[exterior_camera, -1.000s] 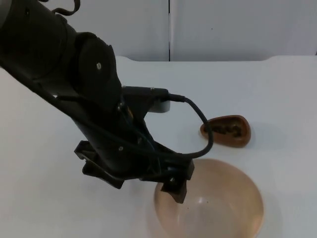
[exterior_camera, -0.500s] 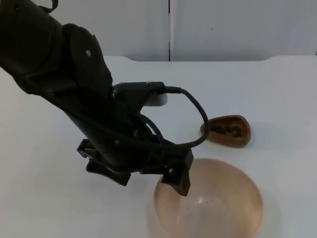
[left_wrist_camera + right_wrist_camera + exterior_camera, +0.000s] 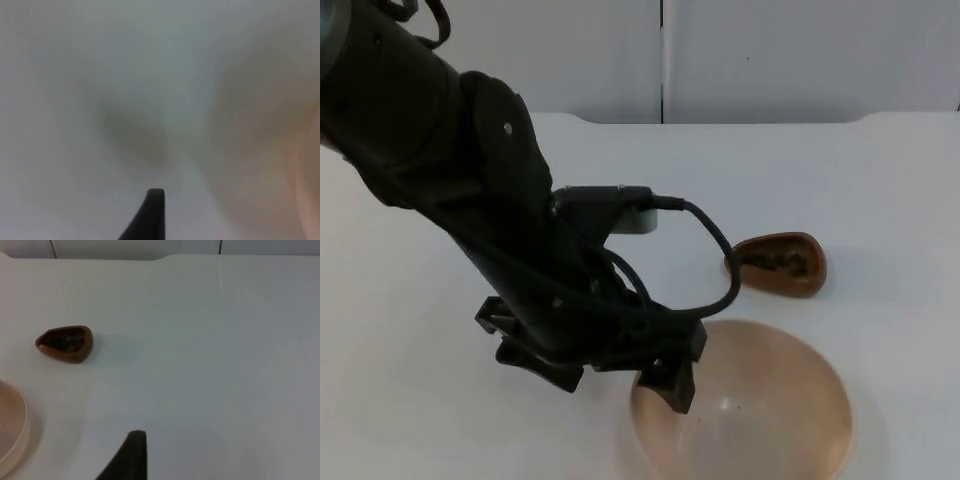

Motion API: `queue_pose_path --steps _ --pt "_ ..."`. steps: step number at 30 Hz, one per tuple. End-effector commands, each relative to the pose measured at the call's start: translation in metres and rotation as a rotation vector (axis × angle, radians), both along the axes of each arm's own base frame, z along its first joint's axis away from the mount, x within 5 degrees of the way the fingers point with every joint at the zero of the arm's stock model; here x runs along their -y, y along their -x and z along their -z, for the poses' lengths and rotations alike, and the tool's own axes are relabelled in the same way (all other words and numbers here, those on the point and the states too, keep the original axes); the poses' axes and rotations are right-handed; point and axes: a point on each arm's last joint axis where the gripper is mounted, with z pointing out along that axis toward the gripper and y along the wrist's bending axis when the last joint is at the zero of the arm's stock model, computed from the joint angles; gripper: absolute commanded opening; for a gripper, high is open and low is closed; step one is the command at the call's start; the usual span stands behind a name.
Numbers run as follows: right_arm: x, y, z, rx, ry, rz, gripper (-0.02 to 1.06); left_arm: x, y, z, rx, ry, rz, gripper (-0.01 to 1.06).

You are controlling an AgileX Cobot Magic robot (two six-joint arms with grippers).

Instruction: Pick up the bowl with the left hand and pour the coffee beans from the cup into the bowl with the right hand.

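Left tool point(image 3: 665, 385) at the bowl's point(image 3: 760, 400) left rim, gripper still open; cup point(image 3: 780, 263) lies just beyond, on the desk point(image 3: 880, 190).

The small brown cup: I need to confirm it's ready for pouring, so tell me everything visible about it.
The small brown cup is a glossy, teardrop-shaped dish, wood-like in look, with dark coffee beans inside. It sits upright on the white table, apart from the pale translucent bowl nearer the camera. Nothing touches it.

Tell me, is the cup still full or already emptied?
Still holding beans: dark beans lie inside the cup, which stands on the table apart from the bowl.
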Motion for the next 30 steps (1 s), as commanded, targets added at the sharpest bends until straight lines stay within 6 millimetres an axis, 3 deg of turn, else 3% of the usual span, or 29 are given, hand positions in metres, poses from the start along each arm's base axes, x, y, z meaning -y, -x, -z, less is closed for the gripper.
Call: queue_pose_path --steps 1,10,13,14,24,28,30 --pt "0.0 0.0 0.0 0.008 0.005 0.0 1.05 0.001 -0.002 -0.002 0.006 0.01 -0.012 0.89" --pt "0.0 0.0 0.0 0.008 0.005 0.0 1.05 0.0 -0.002 -0.001 0.009 0.001 0.003 0.81" --pt "0.0 0.0 0.0 0.008 0.005 0.0 1.05 0.0 -0.001 -0.001 0.005 0.0 0.005 0.68" --pt "0.0 0.0 0.0 0.008 0.005 0.0 1.05 0.0 -0.001 -0.001 0.005 0.0 0.005 0.68" --pt "0.0 0.0 0.0 0.008 0.005 0.0 1.05 0.001 0.0 -0.004 -0.013 0.017 -0.011 0.11" --pt "0.0 0.0 0.0 0.008 0.005 0.0 1.05 0.001 0.0 -0.011 0.001 0.028 -0.009 0.0" --pt "0.0 0.0 0.0 0.008 0.005 0.0 1.05 0.001 0.001 -0.02 0.017 0.043 -0.012 0.0"
